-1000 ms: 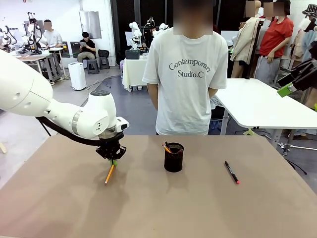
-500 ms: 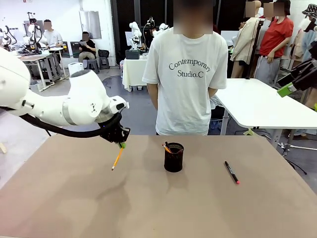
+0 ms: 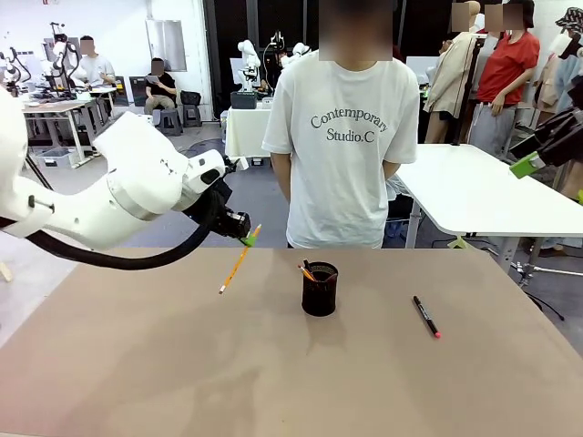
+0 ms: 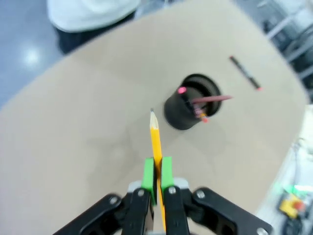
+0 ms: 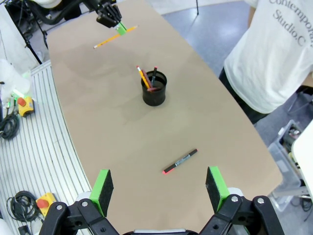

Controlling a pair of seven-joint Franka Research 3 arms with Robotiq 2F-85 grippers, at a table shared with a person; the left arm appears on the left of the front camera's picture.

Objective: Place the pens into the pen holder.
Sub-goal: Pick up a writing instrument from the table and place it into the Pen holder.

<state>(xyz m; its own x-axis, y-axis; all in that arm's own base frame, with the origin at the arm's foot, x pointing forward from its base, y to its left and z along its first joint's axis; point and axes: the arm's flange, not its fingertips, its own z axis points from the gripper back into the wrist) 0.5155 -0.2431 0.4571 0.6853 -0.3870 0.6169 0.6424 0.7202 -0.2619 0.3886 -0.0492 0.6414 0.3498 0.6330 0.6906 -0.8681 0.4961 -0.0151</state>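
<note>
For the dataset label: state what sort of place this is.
Probably a robotics lab: the left gripper holds a pencil over a brown table, and people sit at workbenches behind.

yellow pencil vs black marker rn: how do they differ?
The yellow pencil hangs tilted in the air, clamped in the left gripper; the black marker lies flat on the table. The pencil is yellow-orange, the marker black with a pink-red tip. The pencil is left of the pen holder, the marker right. Both are outside it.
</note>
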